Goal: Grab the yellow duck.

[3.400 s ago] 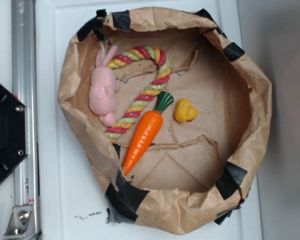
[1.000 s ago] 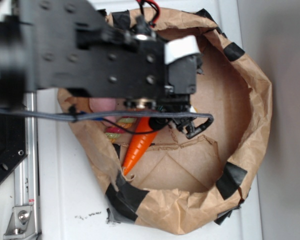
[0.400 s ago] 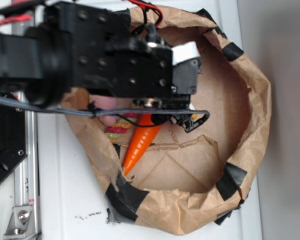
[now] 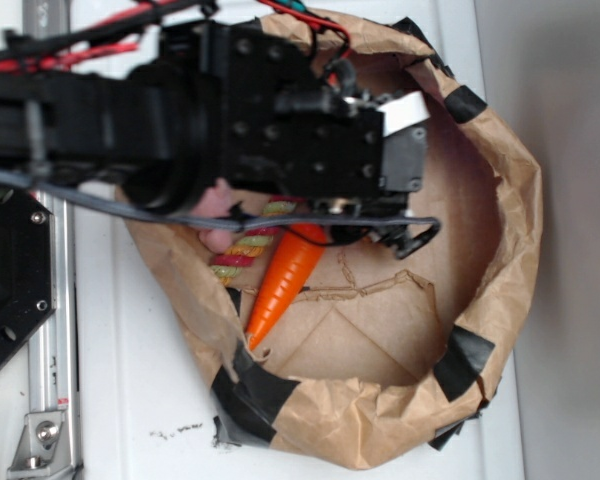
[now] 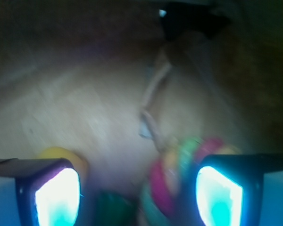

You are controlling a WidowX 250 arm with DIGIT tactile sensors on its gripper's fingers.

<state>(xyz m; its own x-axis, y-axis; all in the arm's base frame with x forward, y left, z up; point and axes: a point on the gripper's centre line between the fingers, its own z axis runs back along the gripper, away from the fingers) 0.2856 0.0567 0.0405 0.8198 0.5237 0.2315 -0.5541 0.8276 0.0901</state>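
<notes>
In the exterior view, a black hexagonal base plate [image 4: 10, 280] sits at 9 o'clock on the white worktop [image 4: 130, 400], beside a grey metal rail [image 4: 50, 330]. The black robot arm [image 4: 180, 110] reaches from 9 o'clock across the upper half of the picture, over a crumpled brown paper bag with black tape patches [image 4: 500, 250] that forms a round nest. Below the arm, a small part of a pink plush toy [image 4: 212, 205] shows, then a piece of the striped rope candy cane [image 4: 242, 253], and then the long orange plastic carrot [image 4: 285, 285], whose tip points to 7 o'clock. The arm covers the place of the small yellow rubber duck here, so it does not show in this view.

In the wrist view, which is blurred, the small yellow rubber duck [image 5: 61, 157] appears at 8 o'clock, just behind the left finger [image 5: 56, 195]. The pincer [image 5: 137, 197] is released, its two glowing fingers well apart. Between them lie the green carrot top [image 5: 111, 209] and the rope candy cane, close to the right finger at 4 o'clock. The duck is not between the fingers.
</notes>
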